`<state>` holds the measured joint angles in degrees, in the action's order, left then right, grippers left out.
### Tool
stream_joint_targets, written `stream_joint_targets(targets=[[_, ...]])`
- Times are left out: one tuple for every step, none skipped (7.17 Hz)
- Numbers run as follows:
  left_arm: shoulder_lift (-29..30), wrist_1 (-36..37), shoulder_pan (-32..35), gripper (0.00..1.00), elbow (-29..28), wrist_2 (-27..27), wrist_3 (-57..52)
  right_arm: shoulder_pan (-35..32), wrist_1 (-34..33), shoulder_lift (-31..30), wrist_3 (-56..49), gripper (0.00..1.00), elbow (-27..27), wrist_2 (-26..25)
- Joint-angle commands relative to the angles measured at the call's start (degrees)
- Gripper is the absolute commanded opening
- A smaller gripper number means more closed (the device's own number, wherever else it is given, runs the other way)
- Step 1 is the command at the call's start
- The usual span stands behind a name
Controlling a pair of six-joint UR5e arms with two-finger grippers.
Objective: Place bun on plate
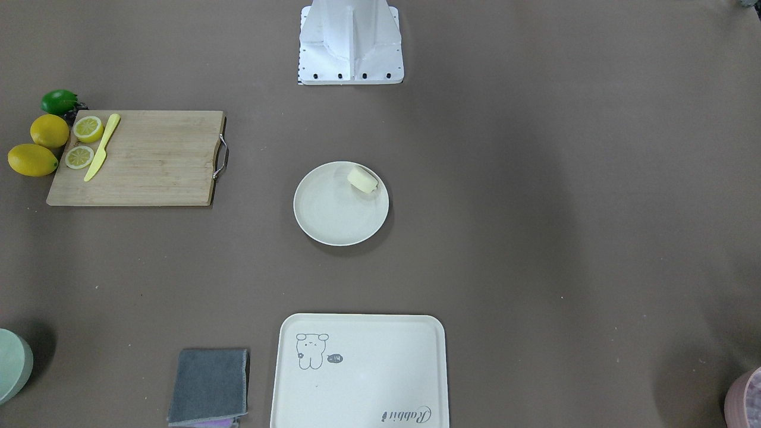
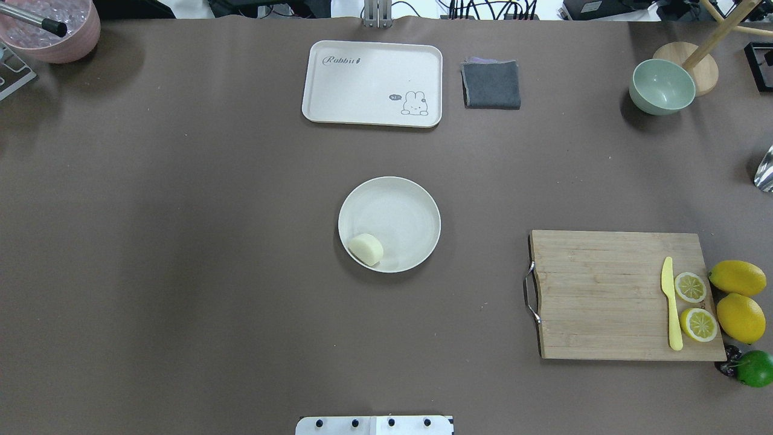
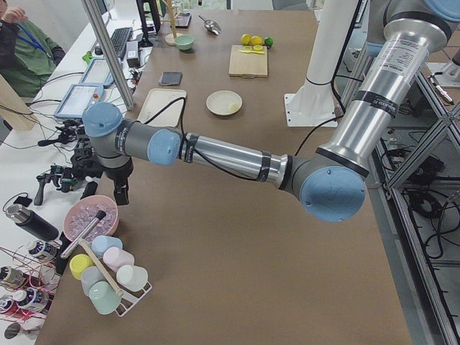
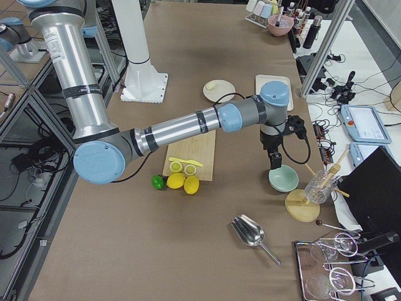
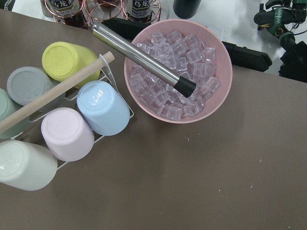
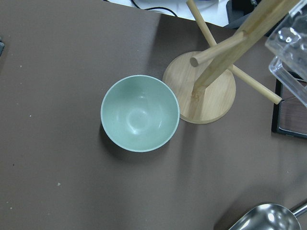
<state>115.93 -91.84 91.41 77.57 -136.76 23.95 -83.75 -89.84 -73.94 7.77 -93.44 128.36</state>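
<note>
Bun is lying on the plate, on its side. It sits inside the rim at the edge nearest the robot base, a little toward the robot's left. Nothing is touching it.

Both arms are well away from the plate. The left gripper hangs far out past the plate's left side, over a pink bowl of ice cubes. A metal rod rests across that bowl. This gripper is wide open and holds nothing.

The right gripper is far out past the plate's right side, over a pale green bowl. That bowl stands just beside a wooden stand. This gripper too is wide open and holds nothing.

On the plate's far side from the base sits the cream tray, apart from it. A folded grey cloth lies just to the tray's right.

To the plate's right, apart from it, is the cutting board. It carries a yellow knife and two lemon halves at the end away from the plate. Two whole lemons and a lime lie just off that end.
</note>
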Motion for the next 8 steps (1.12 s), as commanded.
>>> stream_joint_targets(targets=[[0.1, -0.1, 0.0, 0.98, 0.1, 0.0, 0.2, -0.5, -0.2, -0.2, 0.3, 1.00, 0.7, 0.2], [0.2, -0.2, 0.0, 0.98, 0.0, 0.0, 0.2, -0.5, 0.0, -0.1, 2.1, 1.00, 0.6, 0.1], [0.3, -0.1, 0.1, 0.98, 0.0, 0.0, 0.4, -0.5, 0.0, 0.3, 2.8, 1.00, 0.7, 0.2], [0.4, 0.0, 0.1, 0.98, 0.0, 0.0, 0.6, -0.5, 0.1, 0.4, 3.6, 1.00, 0.7, 0.2], [0.4, -0.1, 0.1, 0.98, 0.2, -0.1, 2.4, -0.5, 0.1, 0.5, 3.7, 1.00, 0.8, 0.2], [0.4, -0.1, 0.3, 0.98, 0.3, -0.3, 5.6, -0.5, 0.1, 0.6, 3.7, 1.00, 0.9, 0.2], [0.4, -0.3, 1.0, 0.98, 0.5, -0.6, 6.9, -0.5, 0.1, 0.7, 3.7, 1.00, 1.0, 0.2], [0.3, -0.5, 1.5, 0.98, 0.5, -0.6, 6.9, -0.5, 0.1, 0.6, 3.7, 1.00, 1.1, 0.3]])
